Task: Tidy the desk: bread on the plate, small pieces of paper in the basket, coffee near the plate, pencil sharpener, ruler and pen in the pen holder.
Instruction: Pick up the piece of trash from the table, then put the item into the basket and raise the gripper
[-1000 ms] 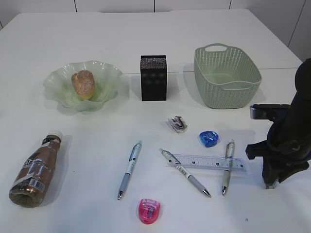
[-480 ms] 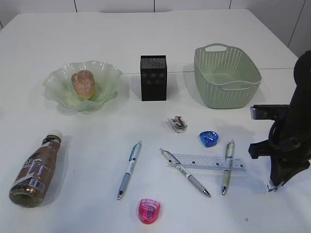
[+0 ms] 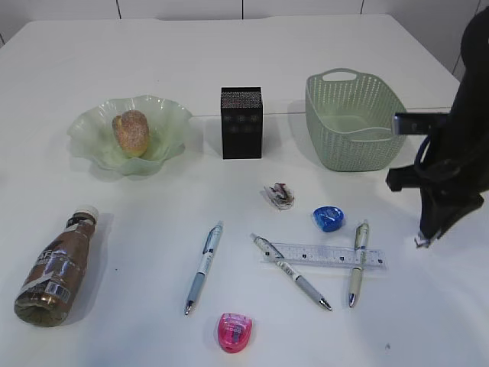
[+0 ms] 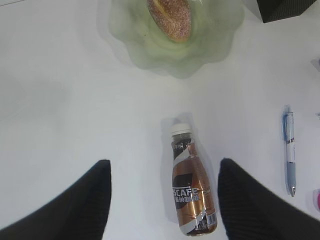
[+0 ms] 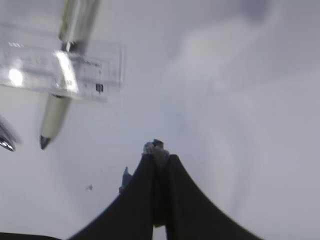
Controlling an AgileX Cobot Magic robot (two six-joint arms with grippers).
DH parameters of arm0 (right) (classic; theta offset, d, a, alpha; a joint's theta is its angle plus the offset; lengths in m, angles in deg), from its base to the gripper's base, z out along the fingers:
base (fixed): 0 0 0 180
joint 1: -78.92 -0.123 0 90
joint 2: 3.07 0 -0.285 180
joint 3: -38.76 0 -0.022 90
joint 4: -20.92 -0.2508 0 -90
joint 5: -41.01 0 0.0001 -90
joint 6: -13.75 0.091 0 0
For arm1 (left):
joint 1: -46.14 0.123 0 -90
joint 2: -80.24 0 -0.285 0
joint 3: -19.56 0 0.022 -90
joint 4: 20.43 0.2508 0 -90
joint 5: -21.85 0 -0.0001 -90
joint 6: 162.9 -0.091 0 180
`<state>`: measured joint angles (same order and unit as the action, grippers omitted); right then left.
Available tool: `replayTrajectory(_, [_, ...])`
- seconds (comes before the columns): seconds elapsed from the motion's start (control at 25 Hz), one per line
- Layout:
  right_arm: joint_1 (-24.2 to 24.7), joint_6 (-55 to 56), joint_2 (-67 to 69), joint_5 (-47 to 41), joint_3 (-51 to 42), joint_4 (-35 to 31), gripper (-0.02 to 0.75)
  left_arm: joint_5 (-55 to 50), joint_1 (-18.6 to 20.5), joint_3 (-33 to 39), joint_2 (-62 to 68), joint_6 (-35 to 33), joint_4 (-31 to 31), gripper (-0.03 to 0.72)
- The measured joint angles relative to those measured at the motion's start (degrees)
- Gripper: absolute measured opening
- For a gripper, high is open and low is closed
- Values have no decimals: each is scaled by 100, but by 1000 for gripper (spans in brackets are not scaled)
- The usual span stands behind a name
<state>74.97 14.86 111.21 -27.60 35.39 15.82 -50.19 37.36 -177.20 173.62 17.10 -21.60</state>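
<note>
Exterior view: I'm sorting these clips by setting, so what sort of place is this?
Probably a staged desk in a lab or office: a large plain white tabletop holding stationery, namely pens, a clear ruler and a black mesh pen holder, plus bread on a green plate.

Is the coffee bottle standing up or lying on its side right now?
Lying on its side. The coffee bottle rests lengthwise on the desk, white cap pointing toward the plate, cap on.

Beyond the table's (image 3: 229, 53) far edge — pale wall panels (image 3: 179, 8) split by dark vertical seams — soft, even light.
</note>
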Motion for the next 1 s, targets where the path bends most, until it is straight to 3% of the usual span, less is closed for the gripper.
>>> replayTrajectory(0.4, [0,96,36,-115,2054,315,34,0,0,0,0,0,0,467])
replayTrajectory(0.56, [0,108,36,-63,2296,420,34,0,0,0,0,0,0,466])
replayTrajectory(0.76, [0,108,89,1237,2703,541,34,0,0,0,0,0,0,466])
replayTrajectory(1.0, [0,108,678,1948,2758,541,34,0,0,0,0,0,0,466])
